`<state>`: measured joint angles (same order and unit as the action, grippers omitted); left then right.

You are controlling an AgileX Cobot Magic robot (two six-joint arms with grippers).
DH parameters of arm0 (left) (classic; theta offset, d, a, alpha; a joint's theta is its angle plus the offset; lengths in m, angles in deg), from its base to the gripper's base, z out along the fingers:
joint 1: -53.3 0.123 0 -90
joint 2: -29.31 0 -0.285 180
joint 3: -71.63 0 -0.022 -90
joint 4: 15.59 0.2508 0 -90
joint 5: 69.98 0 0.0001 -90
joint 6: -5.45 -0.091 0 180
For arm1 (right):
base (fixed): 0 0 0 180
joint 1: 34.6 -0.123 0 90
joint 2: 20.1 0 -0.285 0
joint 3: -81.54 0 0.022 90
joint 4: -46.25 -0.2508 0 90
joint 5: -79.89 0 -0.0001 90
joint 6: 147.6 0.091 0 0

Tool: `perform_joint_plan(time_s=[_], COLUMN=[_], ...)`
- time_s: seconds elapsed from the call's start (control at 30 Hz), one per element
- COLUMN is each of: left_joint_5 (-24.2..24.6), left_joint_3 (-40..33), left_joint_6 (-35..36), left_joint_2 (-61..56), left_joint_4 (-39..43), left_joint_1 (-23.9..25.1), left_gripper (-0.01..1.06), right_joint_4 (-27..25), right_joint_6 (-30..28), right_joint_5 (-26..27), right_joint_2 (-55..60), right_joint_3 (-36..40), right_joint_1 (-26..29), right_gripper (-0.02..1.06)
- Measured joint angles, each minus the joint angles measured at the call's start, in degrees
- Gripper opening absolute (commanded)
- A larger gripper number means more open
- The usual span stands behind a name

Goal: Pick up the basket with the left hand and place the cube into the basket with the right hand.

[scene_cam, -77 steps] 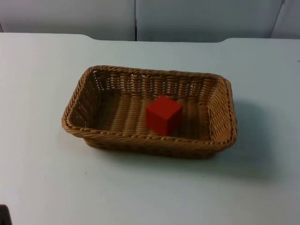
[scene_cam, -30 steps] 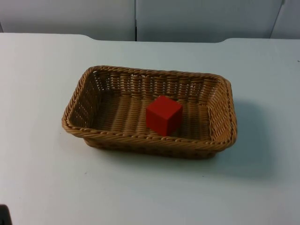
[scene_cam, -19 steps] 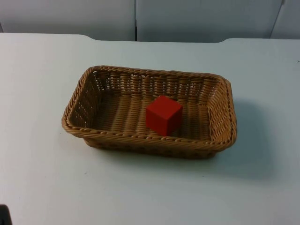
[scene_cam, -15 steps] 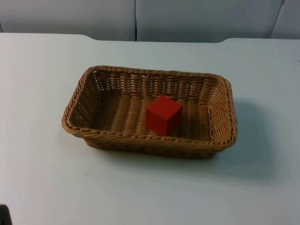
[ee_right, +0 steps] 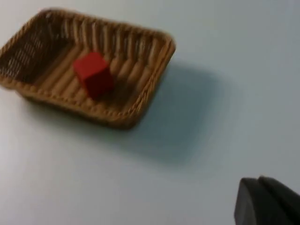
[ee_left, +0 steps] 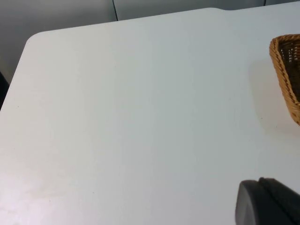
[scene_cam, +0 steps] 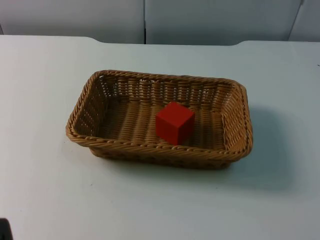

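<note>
A rectangular woven wicker basket [scene_cam: 159, 148] rests flat on the white table near its middle. Inside it, a little right of centre, a red cube [scene_cam: 174, 122] sits on the basket floor. The left wrist view catches one corner of the basket [ee_left: 286, 70] far off to the side, with my left gripper [ee_left: 269, 202] well away from it over bare table. In the right wrist view the basket [ee_right: 143, 96] and the cube [ee_right: 93, 75] lie some distance ahead of my right gripper [ee_right: 267, 201]. Neither gripper touches or holds anything.
White table top [scene_cam: 45, 190] stretches all round the basket. The grey partition wall [scene_cam: 145, 17] closes off the far edge. A small black object [scene_cam: 4, 230] sits at the near left edge of the top view. The table's rounded corner [ee_left: 33, 40] appears in the left wrist view.
</note>
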<state>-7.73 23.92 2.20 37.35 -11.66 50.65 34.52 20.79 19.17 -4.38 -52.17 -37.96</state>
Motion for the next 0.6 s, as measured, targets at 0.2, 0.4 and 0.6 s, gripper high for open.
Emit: perform_joint_plan(time_s=[0.2,0.4,0.6], left_joint_5=[0.00,0.00,0.00], left_joint_3=[0.00,0.00,0.00], left_joint_6=[0.00,0.00,0.00], left_joint_2=[0.00,0.00,0.00], left_joint_4=[0.00,0.00,0.00], left_joint_1=[0.00,0.00,0.00], left_gripper=[0.00,0.00,0.00], right_joint_4=[-0.22,-0.43,-0.55], right_joint_6=[0.00,0.00,0.00], right_joint_5=[0.86,0.86,1.13], right_joint_2=[-6.69,-7.68,-7.68], right_joint_3=[0.00,0.00,0.00], right_joint_1=[3.16,3.48,3.48], right_gripper=[0.00,0.00,0.00])
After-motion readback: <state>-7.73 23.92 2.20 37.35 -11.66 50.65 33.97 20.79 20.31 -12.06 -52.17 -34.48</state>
